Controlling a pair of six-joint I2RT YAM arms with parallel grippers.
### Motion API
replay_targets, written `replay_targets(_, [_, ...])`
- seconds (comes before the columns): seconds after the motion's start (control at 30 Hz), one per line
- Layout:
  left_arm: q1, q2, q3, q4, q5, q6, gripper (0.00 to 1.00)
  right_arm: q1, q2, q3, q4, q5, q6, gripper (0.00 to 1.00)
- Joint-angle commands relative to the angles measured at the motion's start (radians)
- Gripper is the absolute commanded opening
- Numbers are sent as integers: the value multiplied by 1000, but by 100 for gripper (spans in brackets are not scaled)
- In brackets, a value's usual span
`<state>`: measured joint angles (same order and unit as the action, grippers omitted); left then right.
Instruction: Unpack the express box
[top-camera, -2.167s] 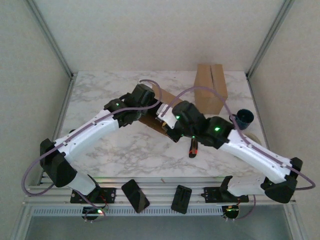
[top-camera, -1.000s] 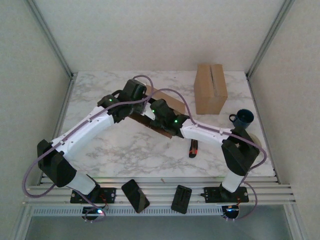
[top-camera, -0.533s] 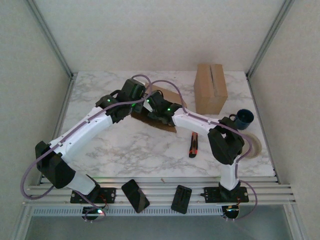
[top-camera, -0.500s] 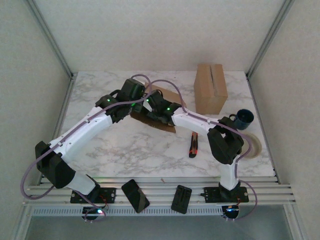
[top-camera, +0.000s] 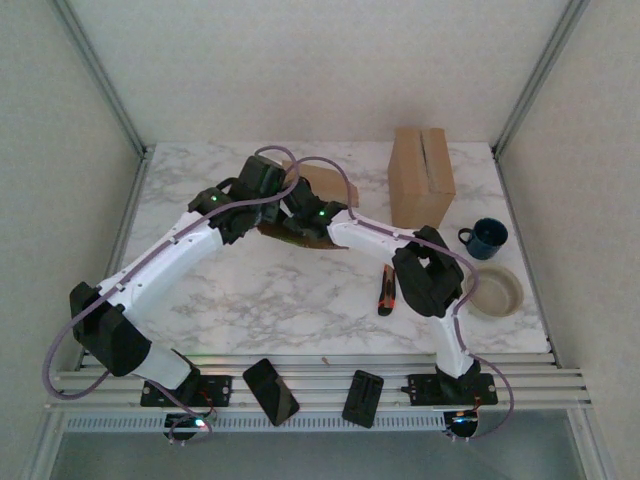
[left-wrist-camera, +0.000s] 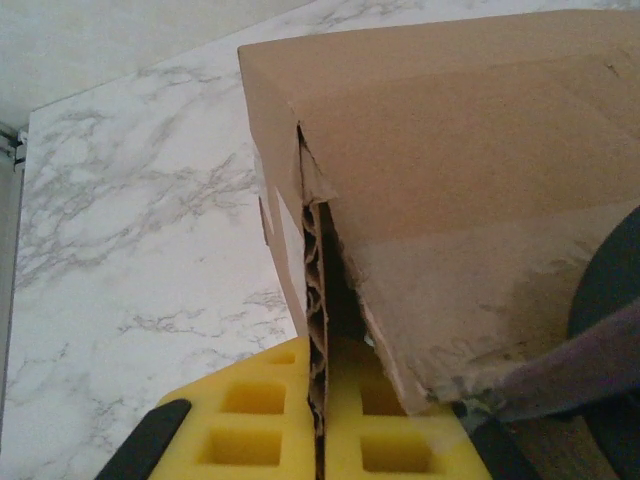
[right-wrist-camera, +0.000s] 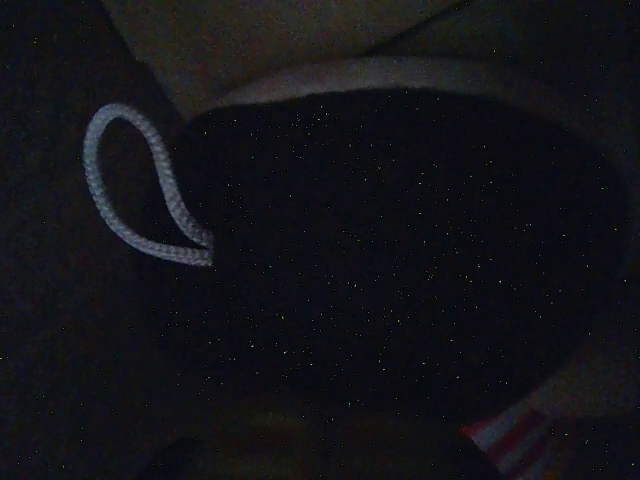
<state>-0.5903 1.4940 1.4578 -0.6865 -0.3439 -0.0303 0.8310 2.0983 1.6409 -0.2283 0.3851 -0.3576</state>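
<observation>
Left gripper (left-wrist-camera: 318, 385): yellow pads clamped on flap edge of express box (left-wrist-camera: 450, 150). Box lies on its side at rear centre of table (top-camera: 180, 215). Right gripper (top-camera: 298, 222) is at box mouth, beside left gripper; fingers together. Dark item with white cord loop (right-wrist-camera: 140, 195) is close ahead.

Dark, indistinct contents (right-wrist-camera: 380, 250) inside the express box (top-camera: 322, 183)

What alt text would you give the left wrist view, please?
The left gripper pinches a cardboard flap of the brown box edge-on between its yellow fingers. White marble table lies to the left.
</observation>
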Motion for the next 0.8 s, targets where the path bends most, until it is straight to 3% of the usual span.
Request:
replay_targets(0.0, [-51,-17,30,-14,101,-2,0,-11,3,-56,21,31,63,0])
replay_targets(0.17, [-46,-12,29,-23,79,-32,0,4,-182,-185,115,-35,78,0])
replay_targets(0.5, [5,41,39,-34,72,-134,0,7,-666,-438,234,-331,172,0])
replay_targets(0.77, [72,51,35,-37,90,-203,0,2,-864,-503,305,-378,254,0])
